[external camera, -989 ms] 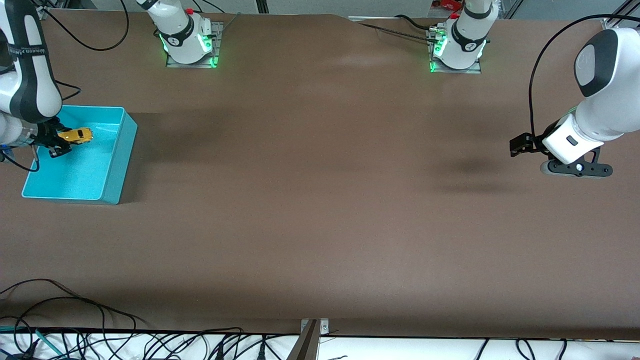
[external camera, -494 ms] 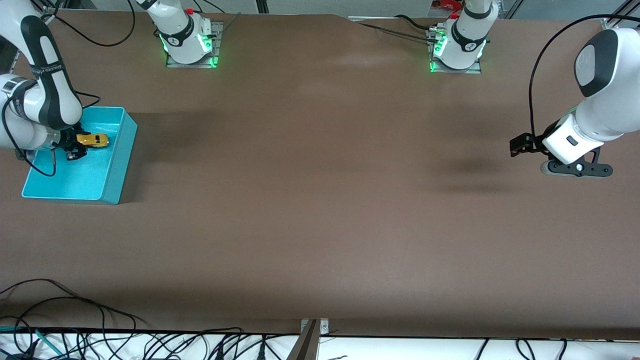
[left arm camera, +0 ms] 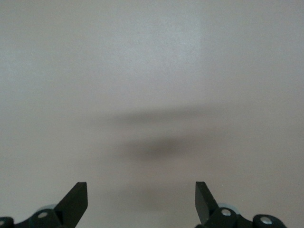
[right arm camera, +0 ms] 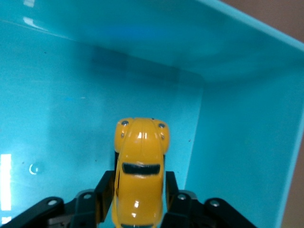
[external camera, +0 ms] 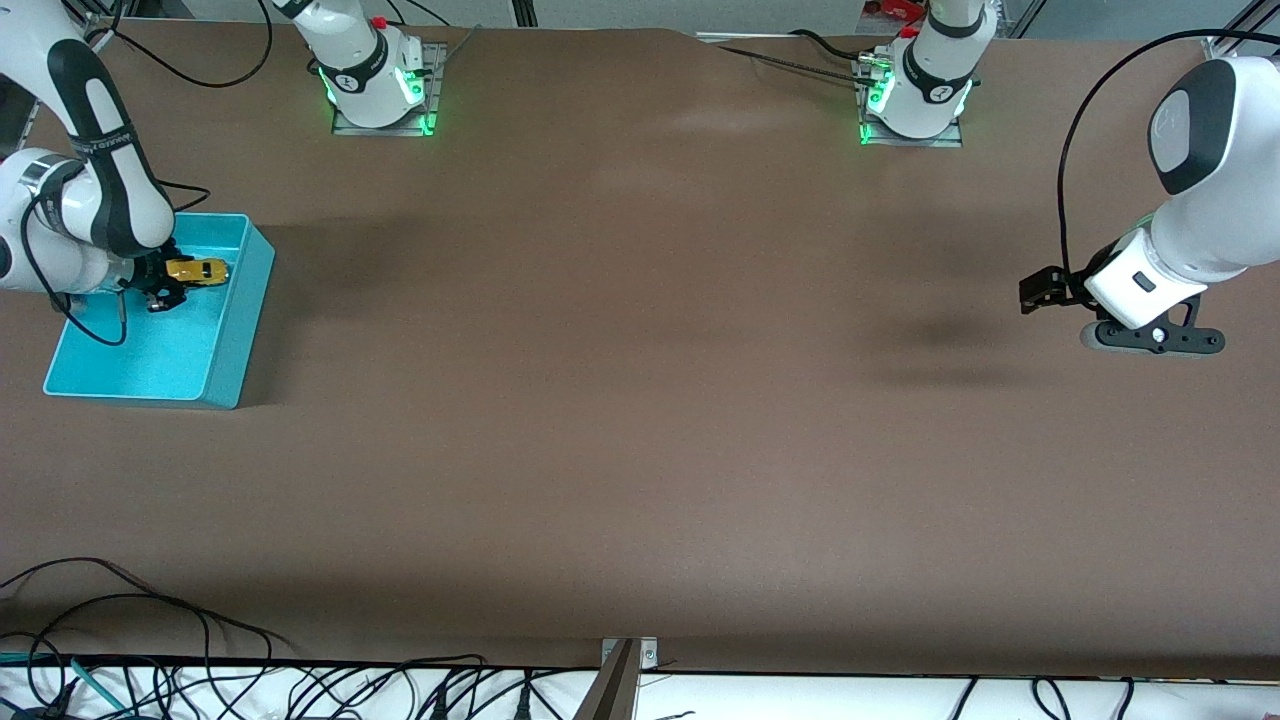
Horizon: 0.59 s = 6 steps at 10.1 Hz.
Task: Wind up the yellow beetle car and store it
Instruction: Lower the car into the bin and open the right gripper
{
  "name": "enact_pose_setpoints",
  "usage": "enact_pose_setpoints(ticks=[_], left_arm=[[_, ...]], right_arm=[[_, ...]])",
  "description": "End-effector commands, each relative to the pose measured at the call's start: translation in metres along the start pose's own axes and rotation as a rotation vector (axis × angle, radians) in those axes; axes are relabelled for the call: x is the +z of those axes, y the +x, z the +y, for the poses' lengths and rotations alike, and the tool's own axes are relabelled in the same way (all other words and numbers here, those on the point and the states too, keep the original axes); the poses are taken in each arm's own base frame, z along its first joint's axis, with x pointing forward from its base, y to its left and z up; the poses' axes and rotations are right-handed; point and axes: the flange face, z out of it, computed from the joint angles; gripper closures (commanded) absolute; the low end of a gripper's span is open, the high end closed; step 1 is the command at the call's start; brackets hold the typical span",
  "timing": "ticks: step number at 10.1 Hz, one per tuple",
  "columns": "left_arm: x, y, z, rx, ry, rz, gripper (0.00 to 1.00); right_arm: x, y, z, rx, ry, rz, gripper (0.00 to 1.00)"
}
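Observation:
The yellow beetle car (external camera: 198, 271) is a tiny rounded toy with dark windows. My right gripper (external camera: 172, 283) is opening around it inside the turquoise bin (external camera: 232, 345), toward the bin's wall nearest the table's middle. In the right wrist view the car (right arm camera: 140, 178) sits between the black fingers (right arm camera: 105, 192), nose pointing at the bin's wall (right arm camera: 237, 152). I cannot tell whether its wheels touch the bin floor. My left gripper (external camera: 1150, 336) hangs open and empty over bare table at the left arm's end, waiting; its fingertips (left arm camera: 76, 197) stand wide apart in the left wrist view.
The brown table (external camera: 640, 400) spreads between the two arms. The bases of two other arms (external camera: 375, 75) stand along the edge farthest from the front camera. Cables (external camera: 150, 640) lie along the edge nearest that camera.
My right gripper has carried the car across the bin toward the wall nearest the table's middle. The left arm has not moved.

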Motion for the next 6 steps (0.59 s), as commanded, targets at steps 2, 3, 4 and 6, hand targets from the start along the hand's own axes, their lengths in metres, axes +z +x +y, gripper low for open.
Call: enact_pose_setpoints(ticks=[2, 3, 4, 6], left_arm=[[0.0, -0.001, -0.002, 0.014, -0.023, -0.005, 0.0], [0.0, -0.001, -0.001, 0.014, -0.023, -0.005, 0.0], [0.0, -0.001, -0.001, 0.013, -0.023, -0.005, 0.0], [0.0, -0.001, -0.001, 0.014, -0.023, -0.005, 0.0]], right_arm=[[-0.007, 0.0, 0.004, -0.006, 0.015, 0.018, 0.0], [-0.03, 0.001, 0.006, 0.002, 0.056, 0.037, 0.0], [-0.054, -0.002, 0.005, -0.01, 0.099, 0.059, 0.0], [-0.097, -0.019, -0.01, -0.051, 0.175, 0.101, 0.0]])
